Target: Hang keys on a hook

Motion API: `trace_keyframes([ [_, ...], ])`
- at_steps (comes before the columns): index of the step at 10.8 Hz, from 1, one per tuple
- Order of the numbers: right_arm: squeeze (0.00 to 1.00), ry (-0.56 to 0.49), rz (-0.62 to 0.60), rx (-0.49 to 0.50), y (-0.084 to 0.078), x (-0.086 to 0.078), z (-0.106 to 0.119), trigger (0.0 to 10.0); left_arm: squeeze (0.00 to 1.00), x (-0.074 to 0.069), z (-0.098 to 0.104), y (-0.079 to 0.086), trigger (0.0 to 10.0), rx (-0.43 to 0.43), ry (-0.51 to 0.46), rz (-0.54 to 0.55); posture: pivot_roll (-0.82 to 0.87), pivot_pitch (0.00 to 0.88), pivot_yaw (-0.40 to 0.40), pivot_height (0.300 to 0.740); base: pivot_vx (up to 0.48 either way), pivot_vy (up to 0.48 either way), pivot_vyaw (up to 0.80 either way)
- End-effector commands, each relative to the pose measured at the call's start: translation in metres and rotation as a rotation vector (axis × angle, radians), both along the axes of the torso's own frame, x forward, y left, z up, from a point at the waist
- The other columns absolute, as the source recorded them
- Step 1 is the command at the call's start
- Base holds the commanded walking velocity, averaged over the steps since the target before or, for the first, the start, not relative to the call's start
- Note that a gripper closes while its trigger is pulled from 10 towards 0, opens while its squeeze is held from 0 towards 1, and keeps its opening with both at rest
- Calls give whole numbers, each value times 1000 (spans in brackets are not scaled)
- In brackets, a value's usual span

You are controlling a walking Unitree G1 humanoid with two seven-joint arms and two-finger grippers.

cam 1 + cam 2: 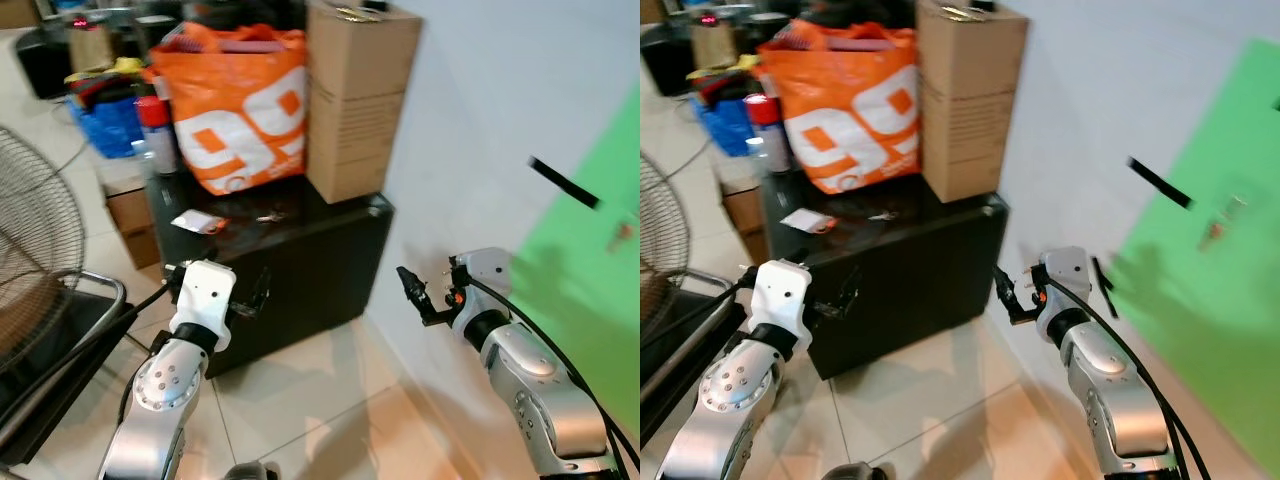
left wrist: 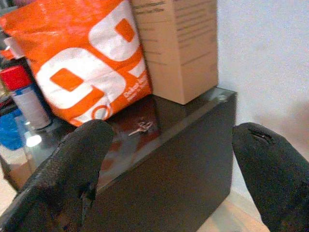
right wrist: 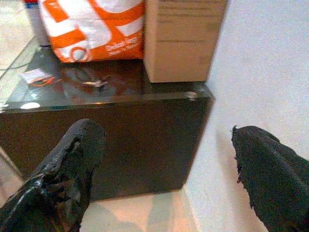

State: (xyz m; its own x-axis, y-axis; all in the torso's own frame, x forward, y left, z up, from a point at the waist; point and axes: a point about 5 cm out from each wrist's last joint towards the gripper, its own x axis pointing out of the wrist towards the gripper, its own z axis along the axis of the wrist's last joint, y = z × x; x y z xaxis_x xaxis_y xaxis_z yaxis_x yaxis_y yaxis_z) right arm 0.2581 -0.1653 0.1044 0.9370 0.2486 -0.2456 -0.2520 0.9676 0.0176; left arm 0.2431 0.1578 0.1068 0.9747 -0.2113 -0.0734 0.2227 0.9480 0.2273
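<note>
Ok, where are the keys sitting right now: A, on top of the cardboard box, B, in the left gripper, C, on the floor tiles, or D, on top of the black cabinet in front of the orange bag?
D: the keys lie on the glossy top of the black cabinet, just in front of the orange bag, and both grippers are open and empty.

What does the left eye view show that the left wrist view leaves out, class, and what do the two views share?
In the left eye view alone: both silver arms, the right tool held open near the white wall, the green panel with a dark strip, a fan grille and the tiled floor.

In the left wrist view alone: the left tool, its black fingers spread wide, seen close up.

Shared: the black cabinet, the keys lying on its top, the orange bag, the cardboard box and the red-capped spray can.
</note>
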Motion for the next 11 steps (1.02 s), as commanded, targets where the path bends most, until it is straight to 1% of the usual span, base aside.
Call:
trace_keyframes([
  [1,1000,-14,-32,10,0,-2,2,10000,549,5,6,1,10000,6,-11,-17,9,0,27,740,0,0,0],
  [5,1000,-14,-58,16,3,-8,1,10000,553,10,8,3,10000,-6,-7,-38,-15,0,71,740,0,0,0],
  [6,1000,-21,-63,5,4,-11,2,10000,557,11,8,3,10000,-15,-2,-46,-30,0,87,740,255,0,0],
  [10,1000,-26,-74,4,3,-13,5,10000,553,14,7,-2,10000,-22,5,-64,-38,0,84,740,272,0,787],
  [11,1000,-21,-81,-9,4,-12,5,10000,553,14,8,-3,10000,-24,3,-67,-35,0,71,740,274,0,0],
])
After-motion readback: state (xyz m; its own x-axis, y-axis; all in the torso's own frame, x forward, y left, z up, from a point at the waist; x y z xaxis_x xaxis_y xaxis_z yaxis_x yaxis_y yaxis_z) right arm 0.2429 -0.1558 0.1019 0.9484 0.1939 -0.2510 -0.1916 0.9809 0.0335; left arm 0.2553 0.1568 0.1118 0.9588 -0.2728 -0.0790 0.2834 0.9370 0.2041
